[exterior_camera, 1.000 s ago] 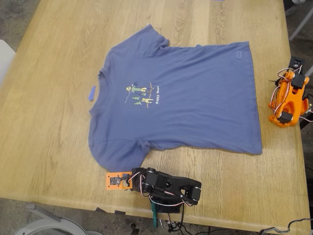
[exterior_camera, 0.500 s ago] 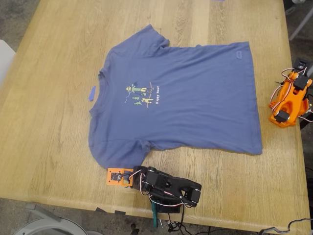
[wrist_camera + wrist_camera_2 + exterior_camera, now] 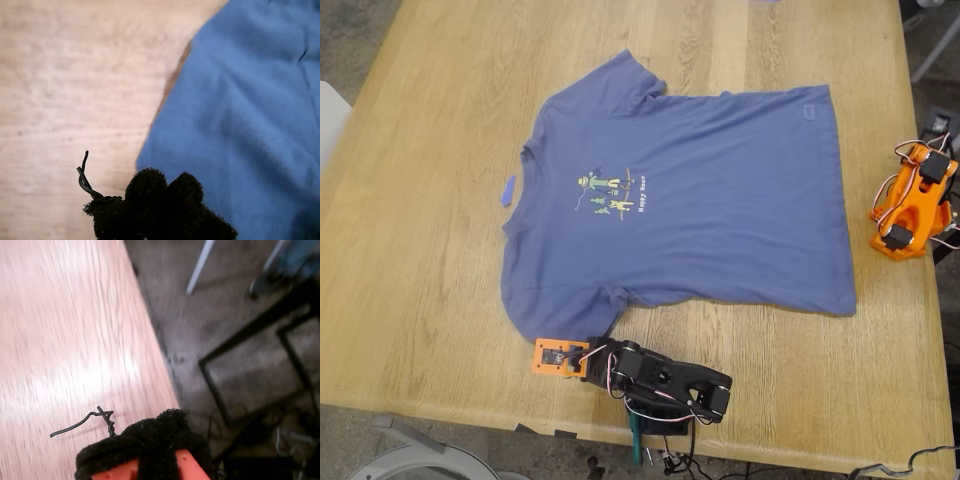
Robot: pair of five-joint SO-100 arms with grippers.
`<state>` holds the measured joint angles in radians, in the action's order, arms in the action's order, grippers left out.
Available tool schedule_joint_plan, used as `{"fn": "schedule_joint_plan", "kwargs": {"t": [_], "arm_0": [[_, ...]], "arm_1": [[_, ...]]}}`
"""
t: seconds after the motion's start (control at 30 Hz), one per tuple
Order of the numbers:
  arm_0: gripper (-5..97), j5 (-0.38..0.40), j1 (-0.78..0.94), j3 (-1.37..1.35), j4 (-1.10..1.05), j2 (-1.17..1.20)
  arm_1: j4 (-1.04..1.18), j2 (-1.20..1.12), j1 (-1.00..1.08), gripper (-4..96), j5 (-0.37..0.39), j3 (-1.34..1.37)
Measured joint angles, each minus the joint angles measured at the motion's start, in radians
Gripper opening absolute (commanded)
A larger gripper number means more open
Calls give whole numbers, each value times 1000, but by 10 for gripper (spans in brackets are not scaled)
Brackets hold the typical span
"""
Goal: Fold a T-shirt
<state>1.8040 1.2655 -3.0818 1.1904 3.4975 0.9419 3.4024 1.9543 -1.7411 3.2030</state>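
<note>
My first gripper's padded jaws look pressed together, though the wrist view is too close to be sure; my second gripper's I cannot tell. The T-shirt, limp and light, lies flat on the table; the nearby sleeve hem suits pinching.

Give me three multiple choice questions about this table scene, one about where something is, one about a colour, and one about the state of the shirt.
1. In the exterior view, the small blue scrap lies
A. beside the T-shirt's collar
B. on the hem
C. on the chest print

2. The T-shirt is
A. red
B. slate blue
C. white

3. The T-shirt is
A. folded in half
B. bunched up
C. spread flat, unfolded

Answers:
1 A, it lies on the table just off the neckline.
2 B, the fabric is blue in both the exterior view and the first wrist view.
3 C, both sleeves and the hem lie open.
</note>
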Motion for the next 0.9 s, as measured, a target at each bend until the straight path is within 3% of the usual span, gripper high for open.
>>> {"fn": "schedule_joint_plan", "kwargs": {"t": [0.2,0.47,0.63,0.9], "arm_0": [[109,-80,-14,0,-167,0],[413,-141,-43,0,-299,0],[460,-141,-129,0,-365,0],[532,-183,-167,83,-222,0]], "arm_1": [[-199,0,-37,159,23,0],[-370,0,-94,288,64,-8],[-354,0,-110,317,95,-52],[-161,0,-232,377,114,-232]]}}
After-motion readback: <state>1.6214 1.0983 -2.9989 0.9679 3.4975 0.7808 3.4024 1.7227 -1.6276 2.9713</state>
